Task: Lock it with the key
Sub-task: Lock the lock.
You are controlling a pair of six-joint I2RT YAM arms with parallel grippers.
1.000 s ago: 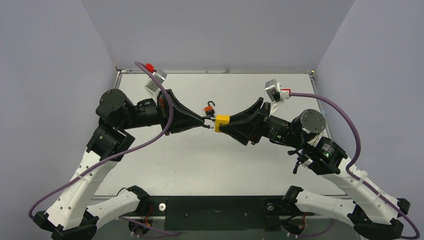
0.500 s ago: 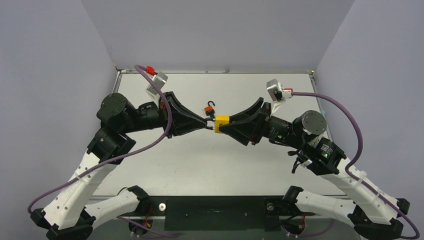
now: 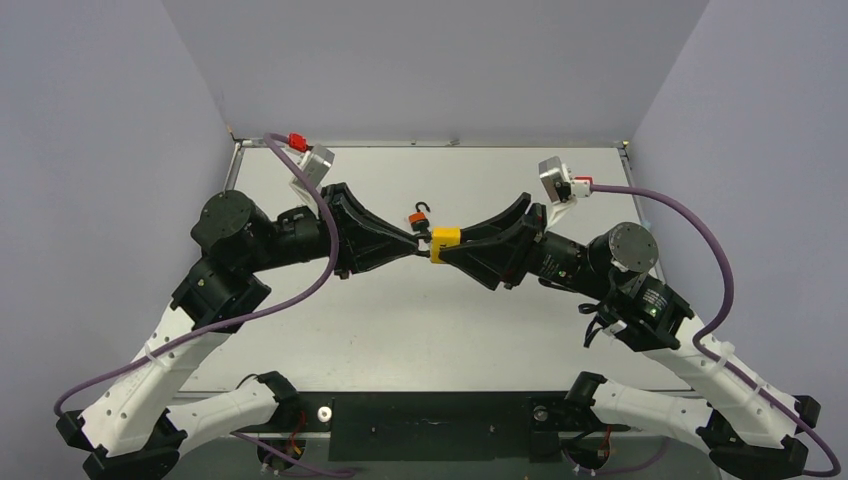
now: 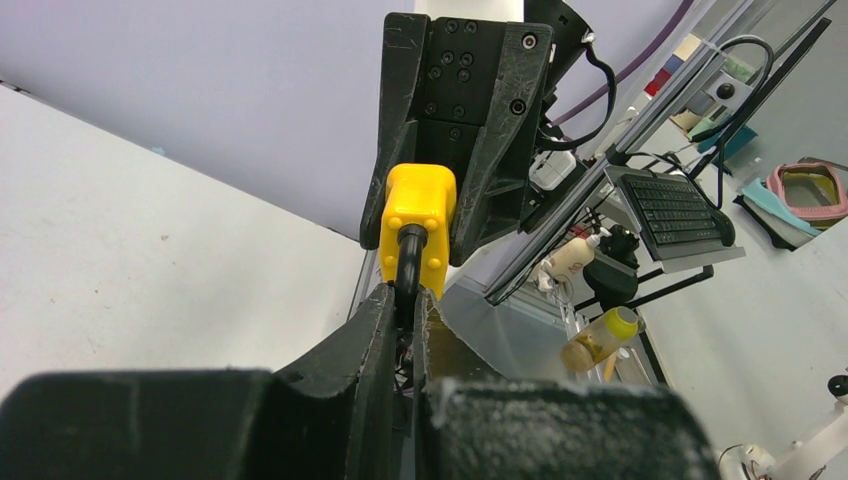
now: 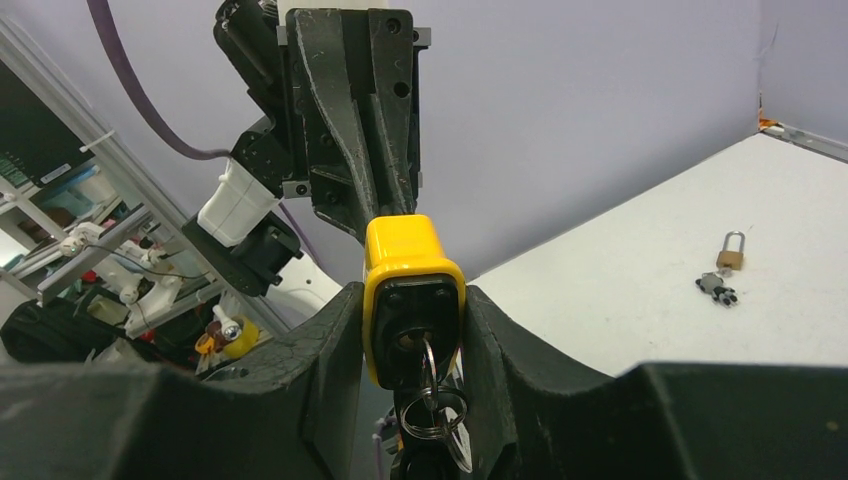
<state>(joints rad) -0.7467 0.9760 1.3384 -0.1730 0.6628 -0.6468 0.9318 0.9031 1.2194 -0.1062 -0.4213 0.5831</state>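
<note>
Right gripper (image 5: pixel 412 310) fingers clamped on yellow padlock (image 5: pixel 408 250) body; key (image 5: pixel 427 362) sits in its keyhole, key ring (image 5: pixel 442 415) hanging below. Left gripper (image 4: pixel 401 305) pinched shut on black shackle (image 4: pixel 408 262). Padlock held mid-air above table (image 3: pixel 400 330) centre. Second small padlock (image 3: pixel 421 213) lies just behind it, apart. Table edges well away from yellow padlock; walls (image 3: pixel 430 70) beyond.

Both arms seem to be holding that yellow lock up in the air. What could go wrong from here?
The yellow padlock is off the table, body in the right gripper, shackle in the left gripper; a slip or uneven pull could drop it. The key sits in its base with neither gripper on it, so turning it probably means one gripper letting go first.
</note>
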